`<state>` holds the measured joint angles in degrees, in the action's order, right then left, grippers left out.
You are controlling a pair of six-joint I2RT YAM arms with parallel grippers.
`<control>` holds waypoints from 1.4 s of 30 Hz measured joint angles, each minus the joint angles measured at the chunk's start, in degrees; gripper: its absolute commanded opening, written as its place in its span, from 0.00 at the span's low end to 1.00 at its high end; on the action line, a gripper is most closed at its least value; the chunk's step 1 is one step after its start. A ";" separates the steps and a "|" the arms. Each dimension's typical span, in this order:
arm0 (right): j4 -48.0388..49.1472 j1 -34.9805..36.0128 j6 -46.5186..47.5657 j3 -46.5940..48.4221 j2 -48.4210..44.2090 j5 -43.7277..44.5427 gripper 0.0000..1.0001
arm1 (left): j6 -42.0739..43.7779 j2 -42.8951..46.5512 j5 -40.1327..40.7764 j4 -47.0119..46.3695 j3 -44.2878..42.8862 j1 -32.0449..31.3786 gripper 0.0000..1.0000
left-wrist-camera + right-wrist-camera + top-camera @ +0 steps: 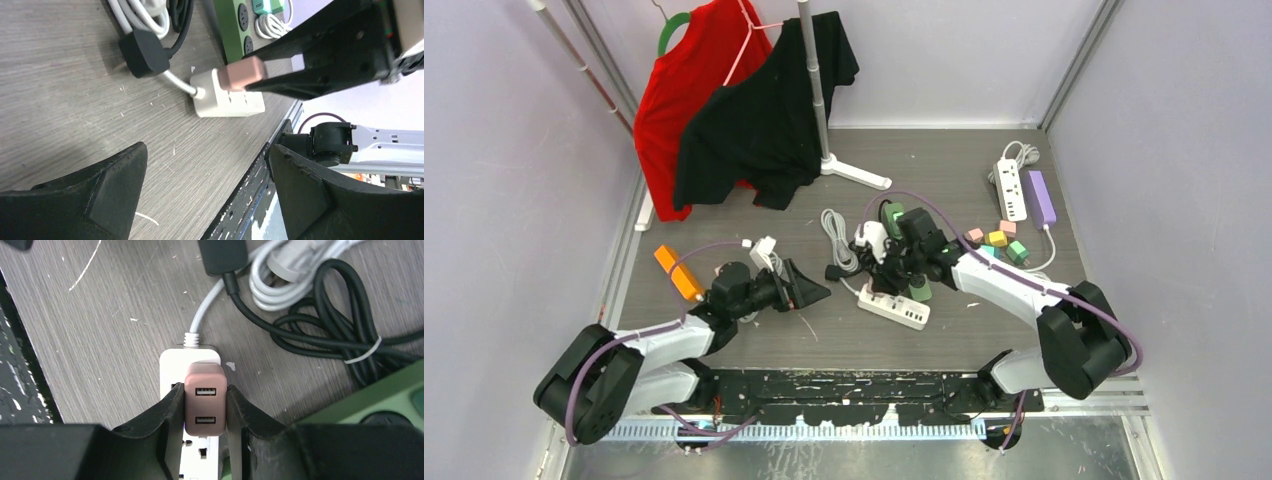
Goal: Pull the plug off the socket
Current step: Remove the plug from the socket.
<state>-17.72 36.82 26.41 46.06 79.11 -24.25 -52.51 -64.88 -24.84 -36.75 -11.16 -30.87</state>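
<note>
**benchrat:** So, where's the pink plug [205, 402] relative to the jaws? Trying to work out which way the pull has to go.

**yam_fan:** It's right between them. The right gripper [205, 389] is clamped on it, one finger at 9 o'clock and one at 3 in the right wrist view. The plug's long side runs 12 to 6, same line as the white strip [190, 359] it's sitting on, at the cord end. The USB ports face the camera, so I'd guess the way out is straight up off the strip's face. I honestly can't tell if the prongs are fully in.

**benchrat:** And the other arm?

**yam_fan:** The left gripper [809, 288] is at 9 o'clock from the strip in the top view and well apart from it. Its jaws are wide apart and empty. Nothing is pinning the strip down, so it might lift along with the plug.

**benchrat:** Any clutter around it?

**yam_fan:** From the plug there's a black adapter [222, 255] at 12, a coiled white cable [290, 282] at 1, a bundled black cable [340, 327] at 2, and a green strip [380, 400] at 3 to 4. They're all beside the plug, none above it. The upward path looks open to me.
</note>
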 measured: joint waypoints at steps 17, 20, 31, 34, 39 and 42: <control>4.17 -5.95 -11.65 -2.60 -1.07 -8.07 0.01 | -12.02 -11.89 13.94 -1.97 -1.86 -14.71 0.84; 4.48 -5.95 -12.09 -2.60 -1.07 -8.28 0.01 | -13.75 -14.29 15.39 -3.87 -1.92 -15.61 0.83; 5.35 -5.92 -12.98 -2.97 -1.07 -8.39 0.01 | -18.18 -21.90 18.91 -10.54 -4.55 -18.88 0.74; 5.49 -5.81 -13.07 -2.99 -1.07 -8.41 0.01 | -18.88 -23.67 19.21 -10.97 -5.73 -19.47 0.72; 5.70 -5.38 -13.05 -3.02 -1.07 -8.37 0.01 | -19.65 -27.30 19.26 -11.67 -8.52 -20.31 0.60; 6.08 -4.79 -12.68 -3.15 -1.07 -7.96 0.01 | -20.31 -29.53 19.19 -12.39 -9.75 -20.52 0.55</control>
<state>-11.64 32.03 13.74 42.92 78.04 -32.21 -72.82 -94.41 -5.65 -49.15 -20.91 -51.40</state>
